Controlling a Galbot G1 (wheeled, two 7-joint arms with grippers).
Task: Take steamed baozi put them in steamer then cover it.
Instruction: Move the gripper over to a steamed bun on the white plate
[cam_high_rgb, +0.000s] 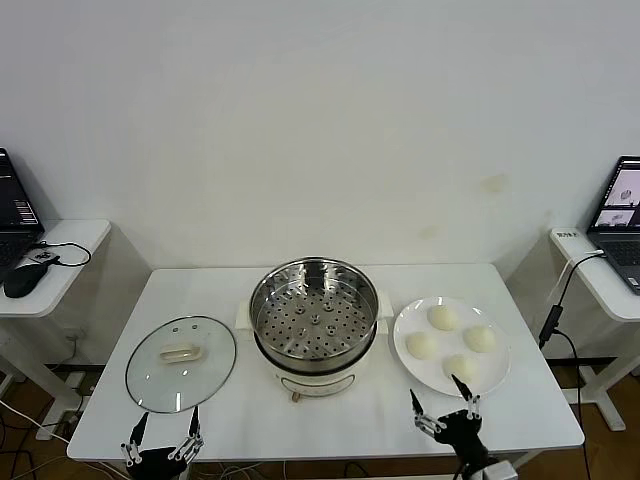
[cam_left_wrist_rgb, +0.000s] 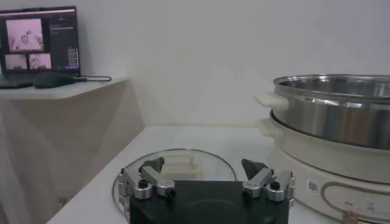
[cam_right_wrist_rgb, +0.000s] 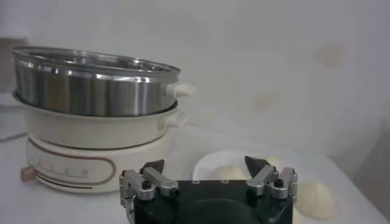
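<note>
Four cream-white baozi (cam_high_rgb: 442, 317) lie on a white plate (cam_high_rgb: 406, 328) at the right of the table. The steel steamer (cam_high_rgb: 313, 325) on its cream base stands in the middle, uncovered, its perforated tray bare. The glass cover (cam_high_rgb: 181, 362) with a cream handle lies flat on the table to the left. My left gripper (cam_high_rgb: 166, 427) is open and empty at the front edge, just in front of the cover (cam_left_wrist_rgb: 173, 167). My right gripper (cam_high_rgb: 442, 396) is open and empty at the front edge, just in front of the plate. The steamer (cam_right_wrist_rgb: 97, 91) and baozi (cam_right_wrist_rgb: 315, 199) show in the right wrist view.
The white table (cam_high_rgb: 350, 415) stretches far behind both grippers. Side desks with laptops (cam_high_rgb: 622, 225) stand at far left and far right; a cable (cam_high_rgb: 556, 310) hangs off the right one. A mouse (cam_high_rgb: 22, 280) lies on the left desk.
</note>
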